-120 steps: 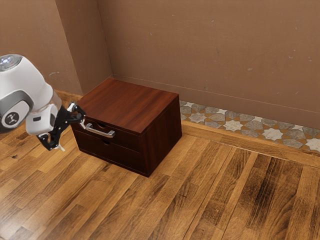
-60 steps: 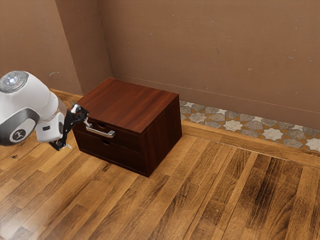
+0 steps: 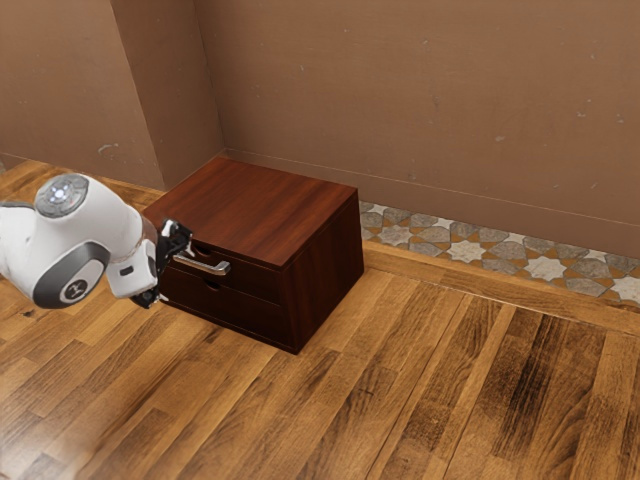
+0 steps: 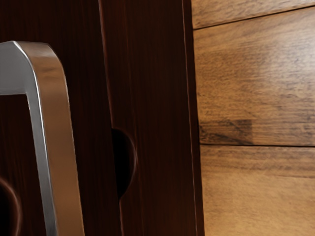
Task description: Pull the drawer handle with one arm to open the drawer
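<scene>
— Where is the drawer handle (image 3: 205,265)?

— On the top drawer (image 3: 255,282) of the small dark-wood chest (image 3: 262,205). It is a silver bar running across that drawer's front. From the wrist camera the drawer handle (image 4: 49,147) is a brushed metal strip with a bent corner, standing clear of the dark drawer front (image 4: 83,73) behind it.

— Is that drawer out?

— In the exterior view its front looks level with the bottom drawer (image 3: 230,312) under it, and I can make out no gap. A half-round notch (image 4: 124,164) is cut in the wood just beside the handle.

— And the jaws?

— They are at the end of the handle that lies nearer the chest's front corner, on the exterior view's left. The black hand covers that end, so I cannot tell whether they are wide, narrow or holding the bar.

— What is behind them?

— The white arm (image 3: 70,240), with its rounded joints just off that same corner of the chest.

— What is the chest standing on?

— A wooden plank floor (image 3: 420,400), whose planks (image 4: 256,123) also appear past the chest's edge in the wrist view. The chest's back is near a brown wall (image 3: 420,90), and a strip of patterned tiles (image 3: 480,250) runs along the wall's foot, away from the chest's far side.
</scene>
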`<state>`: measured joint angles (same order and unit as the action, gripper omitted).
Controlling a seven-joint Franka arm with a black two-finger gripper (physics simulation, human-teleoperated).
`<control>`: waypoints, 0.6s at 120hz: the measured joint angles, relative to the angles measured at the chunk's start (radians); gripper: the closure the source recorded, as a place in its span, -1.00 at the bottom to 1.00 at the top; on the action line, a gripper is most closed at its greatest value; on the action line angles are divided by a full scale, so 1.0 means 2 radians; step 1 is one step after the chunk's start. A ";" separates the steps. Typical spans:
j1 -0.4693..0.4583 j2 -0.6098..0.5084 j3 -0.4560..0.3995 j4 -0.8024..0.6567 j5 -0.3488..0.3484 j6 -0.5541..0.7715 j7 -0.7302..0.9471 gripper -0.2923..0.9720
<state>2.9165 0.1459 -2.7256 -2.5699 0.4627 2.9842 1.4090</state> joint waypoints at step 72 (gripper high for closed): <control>0.003 -0.037 0.001 -0.003 0.003 0.058 -0.028 -0.53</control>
<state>2.9227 0.0709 -2.7236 -2.5763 0.4682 3.0995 1.3527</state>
